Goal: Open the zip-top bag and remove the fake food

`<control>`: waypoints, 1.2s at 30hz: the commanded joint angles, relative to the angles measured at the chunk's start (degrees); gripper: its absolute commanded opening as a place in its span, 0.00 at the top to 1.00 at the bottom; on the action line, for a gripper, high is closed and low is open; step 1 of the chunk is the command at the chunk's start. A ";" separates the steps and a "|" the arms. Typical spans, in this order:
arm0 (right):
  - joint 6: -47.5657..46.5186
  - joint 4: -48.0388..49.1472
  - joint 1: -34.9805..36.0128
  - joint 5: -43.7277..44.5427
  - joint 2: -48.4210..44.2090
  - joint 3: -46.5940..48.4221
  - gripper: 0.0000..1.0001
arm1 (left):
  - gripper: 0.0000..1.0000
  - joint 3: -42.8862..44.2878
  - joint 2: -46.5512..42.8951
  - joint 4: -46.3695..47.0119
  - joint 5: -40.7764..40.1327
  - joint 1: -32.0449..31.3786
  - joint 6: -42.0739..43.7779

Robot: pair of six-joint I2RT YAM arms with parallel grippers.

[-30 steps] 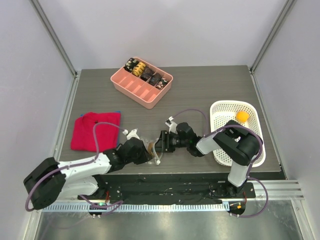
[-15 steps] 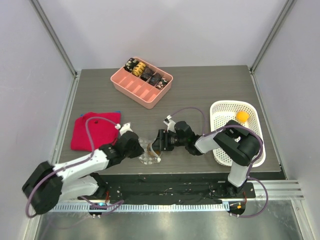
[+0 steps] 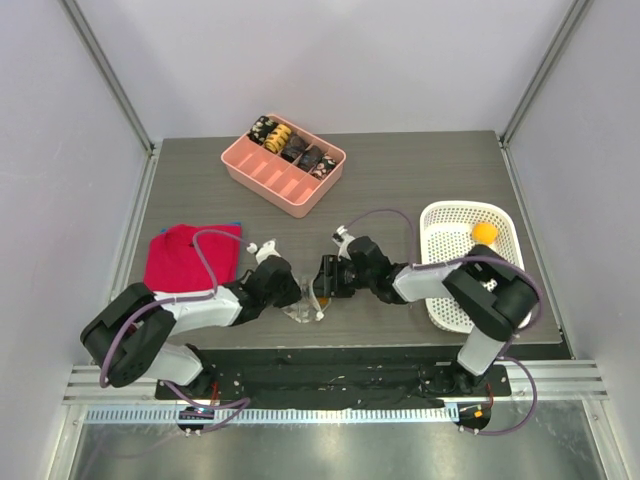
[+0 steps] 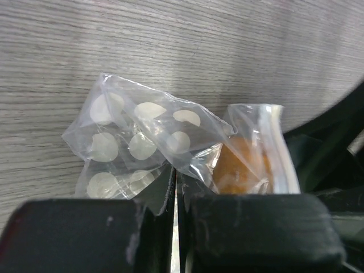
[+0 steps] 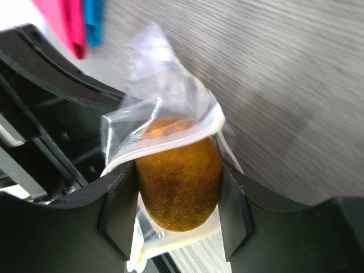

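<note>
The clear zip-top bag [image 3: 303,303] lies on the table between the two grippers. In the left wrist view it is crinkly with white dots [image 4: 142,139]. My left gripper [image 4: 173,185] is shut on a fold of its plastic; it also shows in the top view [image 3: 288,293]. My right gripper [image 5: 177,190] is shut on a brown-orange fuzzy oval piece of fake food [image 5: 179,176], half out of the bag's white-zip mouth [image 5: 165,142]. This gripper also shows in the top view [image 3: 323,282]. The piece shows through the plastic [image 4: 242,165]. An orange fake food piece [image 3: 484,232] lies in the white basket.
A white basket [image 3: 455,215] stands at the right. A pink divided tray [image 3: 270,175] with dark and yellow-striped pieces stands at the back. A red folded cloth [image 3: 190,258] lies at the left, beside the left arm.
My left arm has shifted away from the near edge, its gripper still on the bag. The bag and my right gripper have shifted slightly away from the near edge.
</note>
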 commanded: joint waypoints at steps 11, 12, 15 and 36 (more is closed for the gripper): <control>-9.09 -71.62 -15.59 54.65 -34.40 14.50 0.98 | 0.97 -0.53 2.93 -4.86 -0.92 -1.01 -0.20; -9.53 -71.45 -19.23 54.03 -35.99 13.88 0.99 | 0.93 -0.09 1.61 -5.65 -1.09 -1.36 0.68; -11.55 -71.18 -30.21 52.88 -39.34 11.95 0.91 | 0.66 3.07 -6.11 -13.37 -3.71 -3.21 4.19; -11.39 -67.22 -33.79 49.19 -40.65 10.88 0.00 | 0.24 9.93 -34.87 -34.14 -2.24 -3.39 10.09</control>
